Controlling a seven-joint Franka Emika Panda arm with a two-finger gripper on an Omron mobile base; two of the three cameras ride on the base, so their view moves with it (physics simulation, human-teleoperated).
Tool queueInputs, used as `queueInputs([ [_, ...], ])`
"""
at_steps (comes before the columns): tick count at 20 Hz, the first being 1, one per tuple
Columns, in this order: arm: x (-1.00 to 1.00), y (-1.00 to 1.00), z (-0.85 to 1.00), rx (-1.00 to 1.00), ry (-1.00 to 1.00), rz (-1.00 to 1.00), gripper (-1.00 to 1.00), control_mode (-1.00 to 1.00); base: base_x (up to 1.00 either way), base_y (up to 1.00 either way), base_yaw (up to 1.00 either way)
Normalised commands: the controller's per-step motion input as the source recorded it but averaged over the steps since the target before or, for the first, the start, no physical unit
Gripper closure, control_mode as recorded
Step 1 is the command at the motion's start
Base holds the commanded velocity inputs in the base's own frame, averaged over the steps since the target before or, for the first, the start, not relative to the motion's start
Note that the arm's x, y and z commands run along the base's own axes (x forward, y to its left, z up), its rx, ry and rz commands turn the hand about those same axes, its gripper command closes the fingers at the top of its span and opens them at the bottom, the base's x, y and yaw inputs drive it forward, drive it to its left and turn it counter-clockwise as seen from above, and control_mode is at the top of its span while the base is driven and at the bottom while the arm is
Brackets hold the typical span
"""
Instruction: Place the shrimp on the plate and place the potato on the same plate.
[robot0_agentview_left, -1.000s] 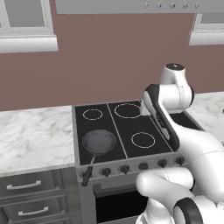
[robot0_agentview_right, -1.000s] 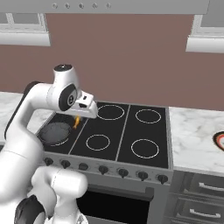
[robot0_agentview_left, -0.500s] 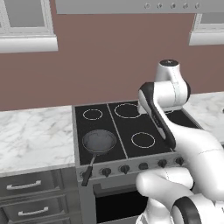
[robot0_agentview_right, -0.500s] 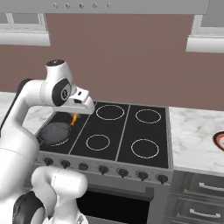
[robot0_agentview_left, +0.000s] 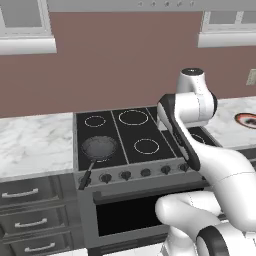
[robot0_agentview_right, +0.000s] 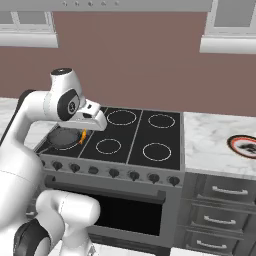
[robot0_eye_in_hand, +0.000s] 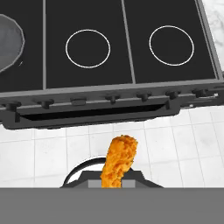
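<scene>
The shrimp (robot0_eye_in_hand: 118, 161) sits gripped in the hand (robot0_agentview_right: 82, 136) – an orange sliver above the floor, in front of the stove. The plate (robot0_agentview_right: 244, 146) rests well apart on the marble tabletop (robot0_agentview_right: 210, 145) – right of the stove

Orange shrimp (robot0_eye_in_hand: 118, 161); black stove (robot0_eye_in_hand: 127, 39), white burner rings.
</scene>
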Motion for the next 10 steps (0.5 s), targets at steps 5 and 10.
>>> queueInputs([
  [5, 0.00, 0.00, 0.00, 0.00, 0.00, 0.00, 1.00, 1.00, -0.36, -0.82, -0.07],
  [10, 0.00, 0.00, 0.00, 0.00, 0.00, 0.00, 1.00, 1.00, -0.02, -1.00, 0.00],
])
